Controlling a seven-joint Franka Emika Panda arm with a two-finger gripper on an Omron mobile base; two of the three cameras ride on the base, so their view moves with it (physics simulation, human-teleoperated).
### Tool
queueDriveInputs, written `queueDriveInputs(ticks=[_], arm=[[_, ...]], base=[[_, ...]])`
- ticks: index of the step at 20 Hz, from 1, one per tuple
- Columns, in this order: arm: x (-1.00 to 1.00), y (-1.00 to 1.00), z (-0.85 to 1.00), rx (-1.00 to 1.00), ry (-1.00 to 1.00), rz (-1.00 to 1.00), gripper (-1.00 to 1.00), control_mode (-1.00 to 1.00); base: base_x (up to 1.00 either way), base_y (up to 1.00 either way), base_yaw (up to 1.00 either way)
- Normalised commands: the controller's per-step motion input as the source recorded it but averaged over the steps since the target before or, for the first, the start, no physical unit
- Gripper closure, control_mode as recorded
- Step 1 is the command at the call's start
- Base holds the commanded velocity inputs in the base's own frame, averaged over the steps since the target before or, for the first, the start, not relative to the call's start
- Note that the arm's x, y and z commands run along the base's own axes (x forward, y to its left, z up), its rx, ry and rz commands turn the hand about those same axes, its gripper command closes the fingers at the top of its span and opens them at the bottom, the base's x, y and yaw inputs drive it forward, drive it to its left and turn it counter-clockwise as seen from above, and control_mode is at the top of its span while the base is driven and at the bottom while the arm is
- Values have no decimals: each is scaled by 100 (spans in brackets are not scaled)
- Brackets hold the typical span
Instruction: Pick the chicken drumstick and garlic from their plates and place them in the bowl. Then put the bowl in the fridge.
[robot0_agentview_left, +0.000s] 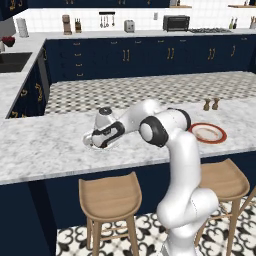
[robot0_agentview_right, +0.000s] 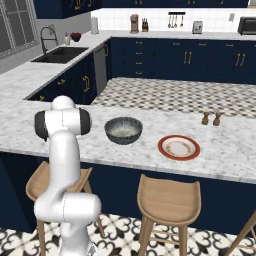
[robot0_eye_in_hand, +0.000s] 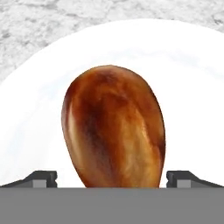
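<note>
Gripper (robot0_eye_in_hand: 112, 179) low over white plate (robot0_eye_in_hand: 188, 87), fingers spread wide either side of chicken drumstick (robot0_eye_in_hand: 114, 127), not clamped. Bowl (robot0_agentview_right: 123, 130) beside red-rimmed plate (robot0_agentview_right: 179, 147) on marble counter (robot0_agentview_right: 230, 150); two shakers (robot0_agentview_right: 211, 118) behind. Stools (robot0_agentview_right: 167, 200) below.

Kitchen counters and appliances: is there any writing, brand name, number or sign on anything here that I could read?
None can be read.
The toaster oven and the toaster on the back counter show no legible label; they are too small to tell.
The two shakers, the bowl, the red-rimmed plate and the chicken drumstick on its white plate bear no text.
</note>
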Motion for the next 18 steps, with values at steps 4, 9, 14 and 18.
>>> queueDriveInputs(ticks=[4,9,14,18], arm=[[36,0,-44,0,0,6,100,-100],[-12,1,-33,0,0,3,100,-100],[-55,0,11,0,0,-1,100,-100],[-56,-22,54,0,-1,-5,100,-100]], base=[[0,0,0],[0,0,0],[0,0,0],[0,0,0]])
